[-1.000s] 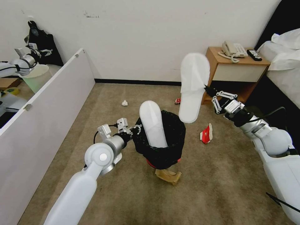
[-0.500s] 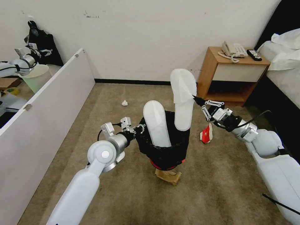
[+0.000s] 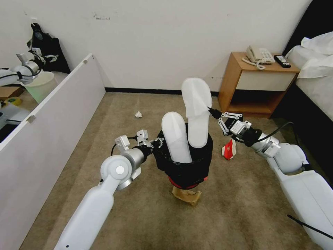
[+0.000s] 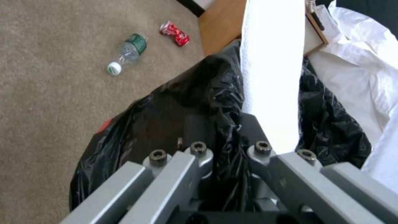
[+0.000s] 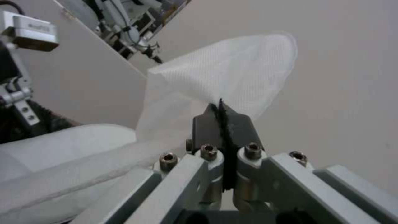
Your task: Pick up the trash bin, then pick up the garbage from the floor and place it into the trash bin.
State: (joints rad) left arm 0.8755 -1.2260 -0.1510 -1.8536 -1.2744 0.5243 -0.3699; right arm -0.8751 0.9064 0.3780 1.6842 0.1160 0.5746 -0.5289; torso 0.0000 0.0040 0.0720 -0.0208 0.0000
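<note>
Down comes the second slipper (image 3: 196, 111), right pincer (image 3: 212, 111) clamped on it, into the trash bin (image 3: 184, 163) gripped by the left pincer (image 3: 158, 141); next, let go.

Two white slippers (image 3: 177, 137) upright in trash bin (image 3: 184, 170).

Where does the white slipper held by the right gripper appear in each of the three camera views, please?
Head view: the held slipper stands at the centre, pinched by the right gripper, its lower end inside the trash bin.
Left wrist view: it is the bright white strip rising from the bin's black bag.
Right wrist view: it fans out just beyond the shut fingertips.
Shared landmark: the other slipper, already in the bin.
</note>
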